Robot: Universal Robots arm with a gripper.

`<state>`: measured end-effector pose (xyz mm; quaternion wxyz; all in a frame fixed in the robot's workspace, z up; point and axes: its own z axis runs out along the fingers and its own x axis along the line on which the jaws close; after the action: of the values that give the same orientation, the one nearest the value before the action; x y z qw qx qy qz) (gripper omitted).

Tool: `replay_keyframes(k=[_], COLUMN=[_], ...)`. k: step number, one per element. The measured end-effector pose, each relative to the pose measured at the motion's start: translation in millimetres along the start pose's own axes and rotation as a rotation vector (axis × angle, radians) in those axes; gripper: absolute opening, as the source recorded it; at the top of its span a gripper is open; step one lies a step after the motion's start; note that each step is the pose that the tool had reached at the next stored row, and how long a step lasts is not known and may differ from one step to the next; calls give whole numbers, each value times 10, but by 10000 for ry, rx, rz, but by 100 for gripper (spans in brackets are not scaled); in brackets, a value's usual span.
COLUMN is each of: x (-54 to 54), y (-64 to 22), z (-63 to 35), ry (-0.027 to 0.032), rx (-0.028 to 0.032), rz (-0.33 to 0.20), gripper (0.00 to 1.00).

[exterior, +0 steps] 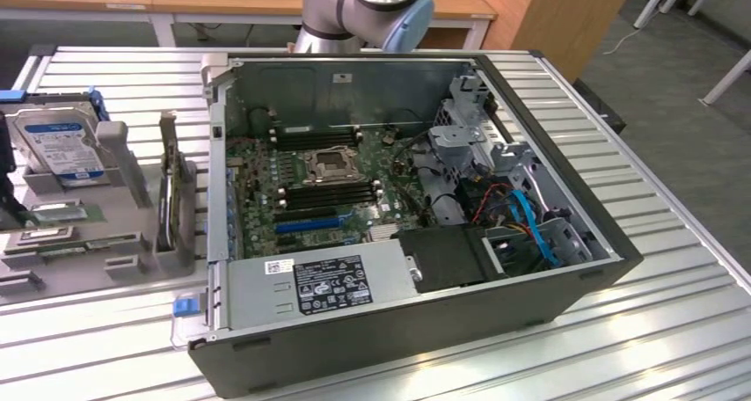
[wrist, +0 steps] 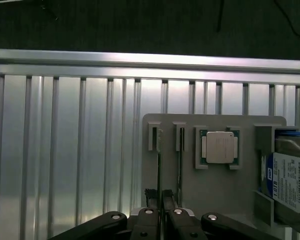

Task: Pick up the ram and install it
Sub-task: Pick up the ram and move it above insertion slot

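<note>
Ram: thin stick seen edge-on, lifted out of its narrow slot, above the holder; a 2nd stick stands just beside it, parallel.
Gripper: black metal with bolted links splayed outward; closed, the pads drawn nearly together with the ram held between them; it sits over the holder, in line with the ram's edge.
Holder: flat matte grey block with rounded corners and raised rectangular posts, resting on the table.
CPU: square, dull silver lid, seated in a recess between the sticks and the drive.
Drive: boxy metal with a blue-white label, at the holder's end.
Table: ribbed aluminium slats, glossy.
Case: dark grey box with its side open, to the exterior view's right of the holder.
Motherboard: green, inside the case, with 2 banks of long black slots flanking a square socket.
Arm: smooth grey tube with a blue cap, behind the case.
</note>
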<state>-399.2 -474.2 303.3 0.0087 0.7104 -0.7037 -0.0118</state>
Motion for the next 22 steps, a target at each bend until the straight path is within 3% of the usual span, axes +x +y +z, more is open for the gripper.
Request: replay_keyframes(k=[20,22], x=[-4,-4], y=[26,28], z=[-910,-965], ry=[0,0], rx=[-1,-1], rz=[0,0], gripper=[14,14])
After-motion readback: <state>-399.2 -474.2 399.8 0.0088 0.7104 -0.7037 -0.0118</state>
